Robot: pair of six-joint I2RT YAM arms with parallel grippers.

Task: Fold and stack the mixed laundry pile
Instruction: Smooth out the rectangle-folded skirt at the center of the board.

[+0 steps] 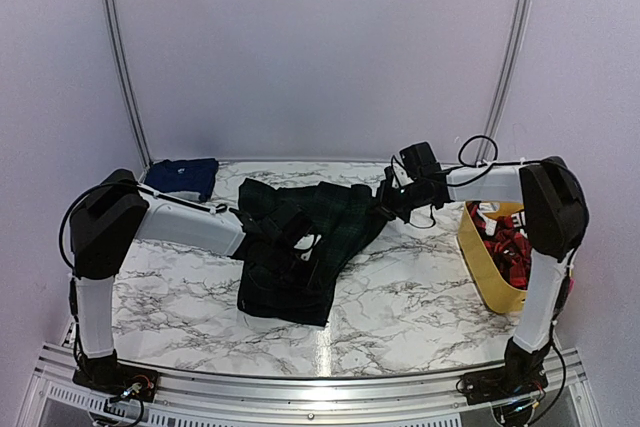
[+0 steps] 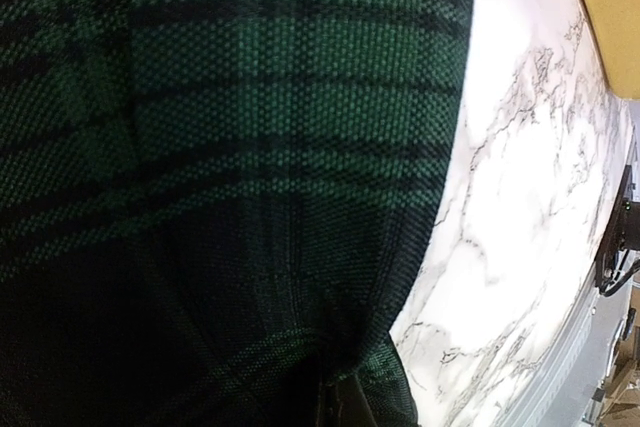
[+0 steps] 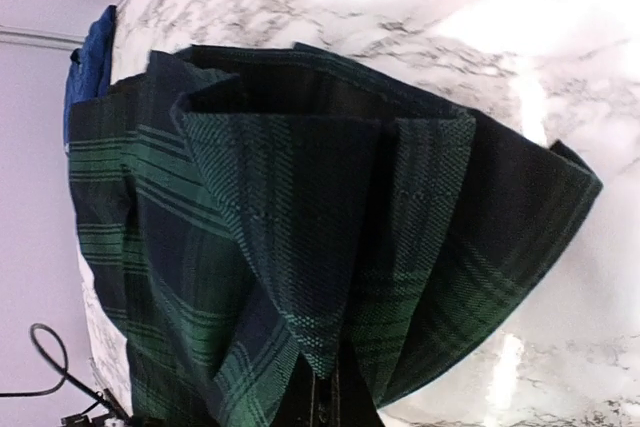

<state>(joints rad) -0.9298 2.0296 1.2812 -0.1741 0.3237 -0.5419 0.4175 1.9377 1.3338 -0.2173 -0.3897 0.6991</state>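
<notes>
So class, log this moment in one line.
left tool: on plaid garment, grip unclear | right tool: shut on it | navy cloth: back-left

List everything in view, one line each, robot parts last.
Dark green-and-navy plaid fabric garment: one, green and navy, spread over the table's centre.
Plain navy-blue cloth: one, navy, far left corner.
Yellow plastic tub: one, yellow, right side of the table.
Red-and-black fabric pieces: count unclear, inside the tub.
White marble-patterned table: one, white with grey veins.
Left claw: black, on the plaid garment, grip hidden.
Right claw: black, shut on the plaid garment's right edge.
</notes>
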